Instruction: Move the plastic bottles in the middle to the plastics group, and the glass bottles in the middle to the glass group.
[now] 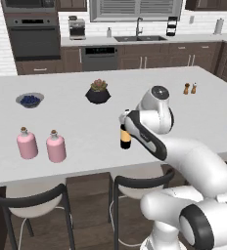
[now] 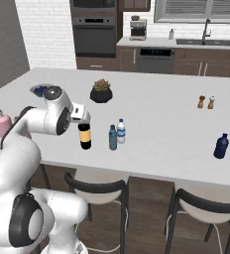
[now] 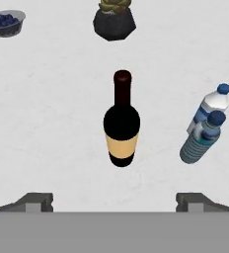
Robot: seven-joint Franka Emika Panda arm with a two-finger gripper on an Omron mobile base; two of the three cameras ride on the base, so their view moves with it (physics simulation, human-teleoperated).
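Hand view first: I'm looking straight down on the wine bottle (image 3: 121,123), and my jaws stand wide apart with nothing between them, my gripper (image 3: 114,202) poised near the bottle's top. I judge that spread is deliberate, wide enough to pass either side of that dark round body before closing.

Taking the wine bottle as my landmark: it stands upright on the pale, matte table (image 1: 76,83), dark glass with a yellow-tan label band and a dark red neck. Near it, towards the far-right dark blue bottle (image 2: 221,146), stand two small bottles close together: a ribbed bluish one with a dark cap (image 2: 113,138) and a clear water bottle (image 2: 121,131) with a blue label; its cap reads blue from the right base view and from above. They're light-looking plastic, slim and ridged.

Well off to the wine bottle's other side in the left base view sit the two pink flasks (image 1: 41,144), squat, round-shouldered, cork-stoppered, standing together as the glass group. That's where this bottle belongs, by my reckoning.

Beyond the wine bottle, a faceted black pot with a succulent (image 1: 98,93), and a bowl of blueberries (image 1: 30,100) beyond the flasks.
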